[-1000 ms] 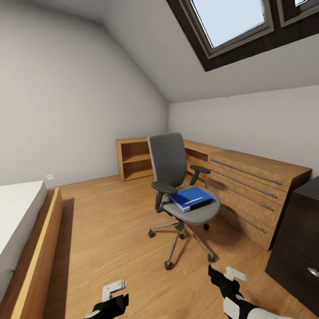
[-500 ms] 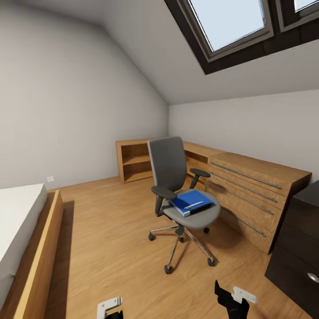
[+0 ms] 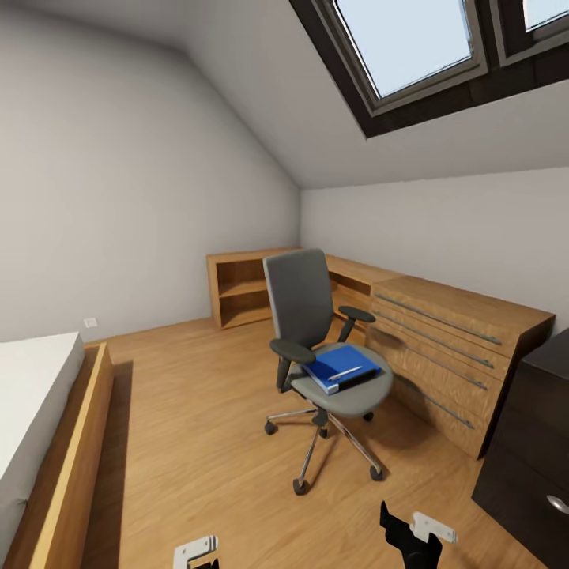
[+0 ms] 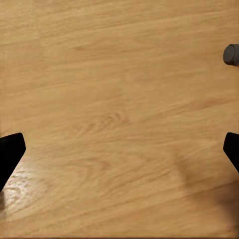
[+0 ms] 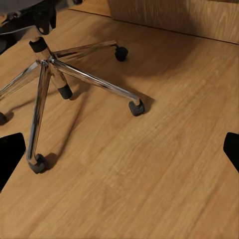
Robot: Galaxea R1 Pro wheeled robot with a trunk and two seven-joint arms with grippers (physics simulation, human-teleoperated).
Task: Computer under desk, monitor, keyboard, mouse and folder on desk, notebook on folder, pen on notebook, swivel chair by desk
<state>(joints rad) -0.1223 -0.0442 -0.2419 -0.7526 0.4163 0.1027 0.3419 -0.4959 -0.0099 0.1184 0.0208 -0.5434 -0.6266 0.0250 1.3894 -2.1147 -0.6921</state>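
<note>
1. The swivel chair (image 3: 324,348) stands mid-floor on bare wood floor (image 3: 190,411), open boards on its bed side.
2. The blue folder (image 3: 342,367) lies on its seat, the pen (image 3: 344,373) on top.
3. A wooden drawer chest (image 3: 442,348) is just behind; a bed (image 3: 32,411) edges the left side.
4. The left gripper (image 4: 119,149) and right gripper (image 5: 119,149) are both spread wide, holding nothing.
5. No readable writing.

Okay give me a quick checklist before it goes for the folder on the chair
1. Folder lies flat on the swivel chair seat: ok.
2. Pen rests on the folder and may roll off when it is lifted: not ok.
3. Left gripper open, holding nothing: ok.
4. Right gripper open, holding nothing: ok.
5. Folder within arm's reach: not ok, wooden floor lies between.
6. Notebook under the pen: cannot tell.
</note>
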